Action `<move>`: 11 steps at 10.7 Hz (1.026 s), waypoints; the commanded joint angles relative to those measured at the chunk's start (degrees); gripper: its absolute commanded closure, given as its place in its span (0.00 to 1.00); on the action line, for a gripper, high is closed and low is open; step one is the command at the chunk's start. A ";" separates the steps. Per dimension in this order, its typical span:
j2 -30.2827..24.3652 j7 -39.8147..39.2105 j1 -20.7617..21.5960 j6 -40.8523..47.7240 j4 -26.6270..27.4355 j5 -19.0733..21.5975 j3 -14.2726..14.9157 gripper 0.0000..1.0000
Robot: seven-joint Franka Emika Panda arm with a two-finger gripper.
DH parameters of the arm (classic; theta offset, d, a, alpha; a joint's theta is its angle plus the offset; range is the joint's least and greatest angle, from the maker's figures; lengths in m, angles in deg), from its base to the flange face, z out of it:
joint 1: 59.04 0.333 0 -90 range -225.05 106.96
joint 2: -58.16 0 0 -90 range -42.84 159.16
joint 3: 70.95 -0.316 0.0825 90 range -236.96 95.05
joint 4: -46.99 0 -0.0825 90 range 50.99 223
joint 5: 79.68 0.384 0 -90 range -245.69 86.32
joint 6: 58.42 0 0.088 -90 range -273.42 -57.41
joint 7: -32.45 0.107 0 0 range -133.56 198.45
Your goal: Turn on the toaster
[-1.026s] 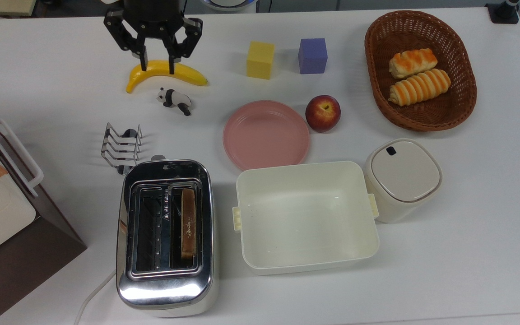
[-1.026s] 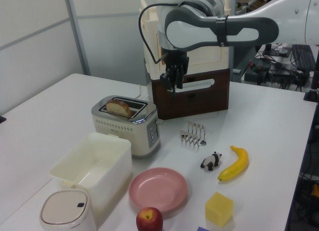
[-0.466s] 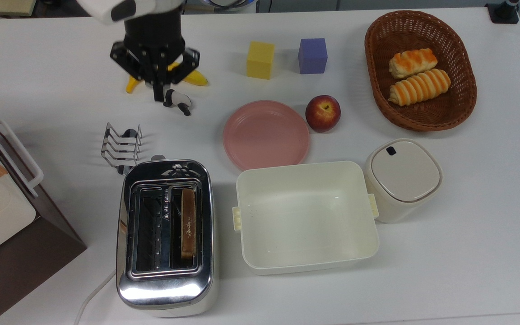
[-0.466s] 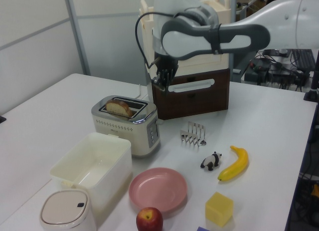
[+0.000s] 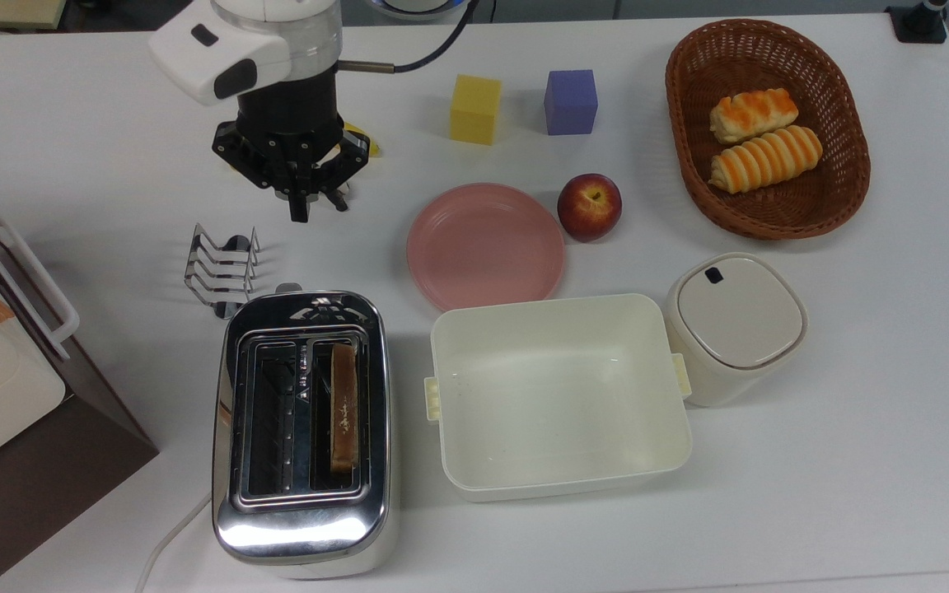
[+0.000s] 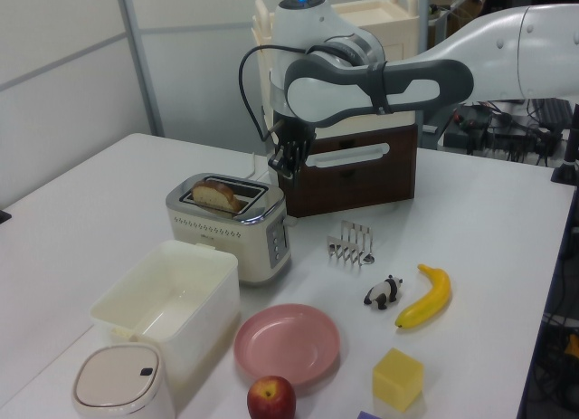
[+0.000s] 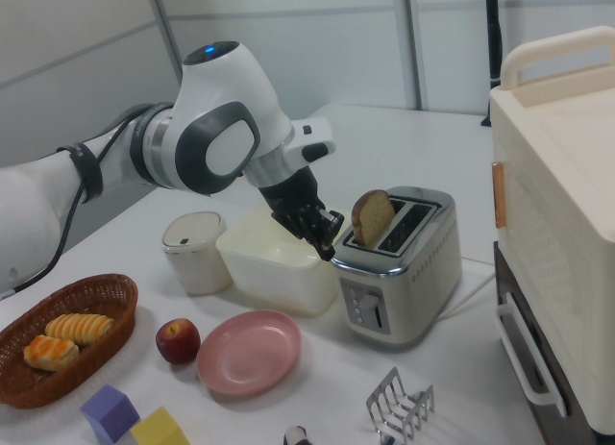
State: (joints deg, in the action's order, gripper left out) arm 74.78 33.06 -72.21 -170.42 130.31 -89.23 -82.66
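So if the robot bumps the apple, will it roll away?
Probably a little. The apple is round and sits loose on the flat table, so a push would likely set it rolling. The pink plate lies right beside it and might stop it on that side. Its skin looks smooth and shiny, so it could slip in the gripper.
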 commanded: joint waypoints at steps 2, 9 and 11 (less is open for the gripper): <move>1.65 0.26 -0.01 -4.44 1.15 0.41 0.37 1.00; 6.31 0.00 -0.54 -8.76 3.35 -0.73 1.60 1.00; 6.40 0.00 -0.54 -8.76 3.35 -1.34 1.68 1.00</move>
State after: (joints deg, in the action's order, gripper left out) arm 81.97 33.03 -73.12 -177.68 132.04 -89.59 -81.62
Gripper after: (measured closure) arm 0.991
